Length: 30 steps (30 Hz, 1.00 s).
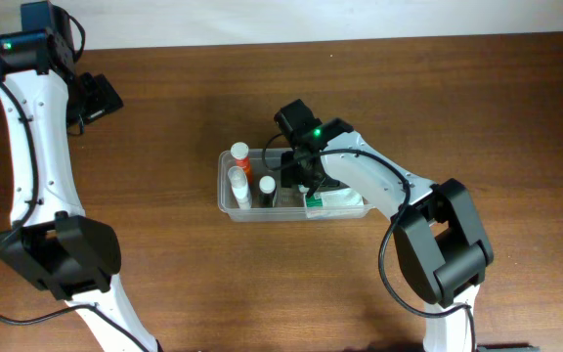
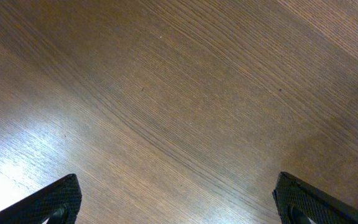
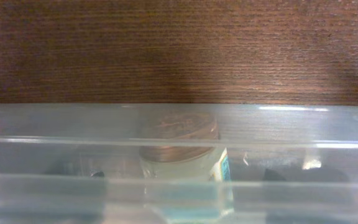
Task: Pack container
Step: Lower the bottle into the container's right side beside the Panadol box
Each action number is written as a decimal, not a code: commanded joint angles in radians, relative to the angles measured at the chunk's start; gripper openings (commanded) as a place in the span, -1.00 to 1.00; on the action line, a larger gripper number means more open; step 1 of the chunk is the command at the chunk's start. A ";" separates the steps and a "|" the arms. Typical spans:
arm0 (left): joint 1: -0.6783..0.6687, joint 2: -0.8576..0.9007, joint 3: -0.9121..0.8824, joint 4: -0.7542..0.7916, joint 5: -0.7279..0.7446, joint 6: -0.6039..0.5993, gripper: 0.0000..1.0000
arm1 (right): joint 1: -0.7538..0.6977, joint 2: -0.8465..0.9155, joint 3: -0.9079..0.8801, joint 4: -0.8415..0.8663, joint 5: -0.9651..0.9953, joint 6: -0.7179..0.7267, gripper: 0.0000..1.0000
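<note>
The container point(image 1: 280, 216) is a clear plastic tub in the middle of the table. It holds a white-capped orange bottle point(image 1: 239, 153), a white bottle point(image 1: 238, 186), a black-capped bottle point(image 1: 267, 186) and a white-and-green carton point(image 1: 338, 202). My right gripper point(image 1: 301, 176) reaches down into the tub. In the right wrist view its dark fingertips point(image 3: 184, 175) stand apart on either side of a small clear bottle with a blue label point(image 3: 179, 158), behind the tub's wall point(image 3: 55, 124). My left gripper point(image 1: 96, 98) is open and empty over bare wood point(image 2: 179, 208).
The brown wooden table point(image 1: 164, 274) surrounds the tub. The left arm stands along the left edge, far from the tub. The right arm's base is at the front right.
</note>
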 commanded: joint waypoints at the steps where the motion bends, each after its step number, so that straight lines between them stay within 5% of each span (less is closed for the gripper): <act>1: 0.002 0.002 0.013 0.000 -0.011 0.005 0.99 | 0.008 0.011 -0.005 0.010 0.024 -0.007 0.45; 7: 0.002 0.002 0.013 0.000 -0.011 0.005 0.99 | 0.008 0.017 -0.005 0.016 0.023 -0.007 0.44; 12: 0.002 0.002 0.013 0.000 -0.011 0.005 0.99 | 0.008 0.017 -0.005 0.015 0.024 -0.008 0.11; 13: 0.002 0.002 0.013 0.000 -0.011 0.005 0.99 | 0.008 0.017 -0.005 0.015 0.024 -0.008 -0.09; 30: 0.002 0.002 0.013 0.000 -0.011 0.005 0.99 | 0.006 0.039 -0.005 0.019 0.064 -0.055 -0.53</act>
